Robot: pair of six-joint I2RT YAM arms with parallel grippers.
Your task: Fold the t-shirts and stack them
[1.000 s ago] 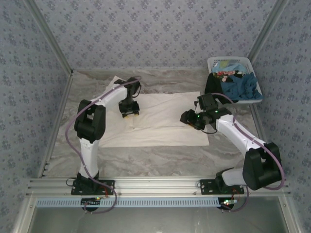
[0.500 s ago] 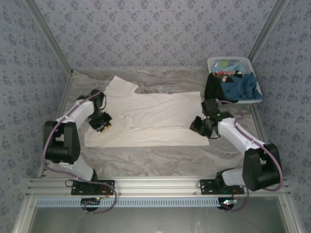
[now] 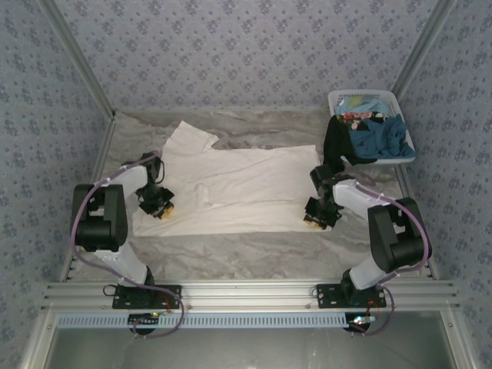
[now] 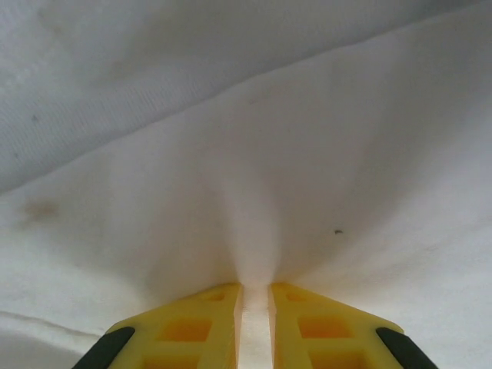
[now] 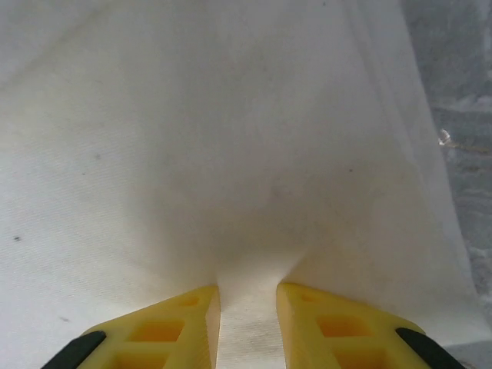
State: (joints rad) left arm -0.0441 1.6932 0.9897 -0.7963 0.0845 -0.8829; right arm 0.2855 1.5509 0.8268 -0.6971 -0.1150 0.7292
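The large off-white t-shirt point(image 3: 246, 184) lies spread across the middle of the table, one sleeve point(image 3: 188, 137) reaching toward the back left. My left gripper point(image 3: 160, 207) sits at its near left corner, yellow fingers point(image 4: 192, 327) shut on a pinch of the off-white cloth point(image 4: 254, 231). My right gripper point(image 3: 317, 218) is at the near right corner, its fingers point(image 5: 338, 327) parted over the shirt point(image 5: 246, 192). Black point(image 3: 336, 140) and teal-blue point(image 3: 380, 134) t-shirts hang out of the basket.
The white slatted basket point(image 3: 370, 99) stands at the back right corner, cloth spilling over its front. Grey marbled table cover point(image 3: 246, 250) shows in front of the shirt. Patterned walls enclose the table on three sides.
Both arms swung outward and toward me, from the shirt's middle to its near corners. The shirt's left sleeve, partly hidden at first, is in full view.
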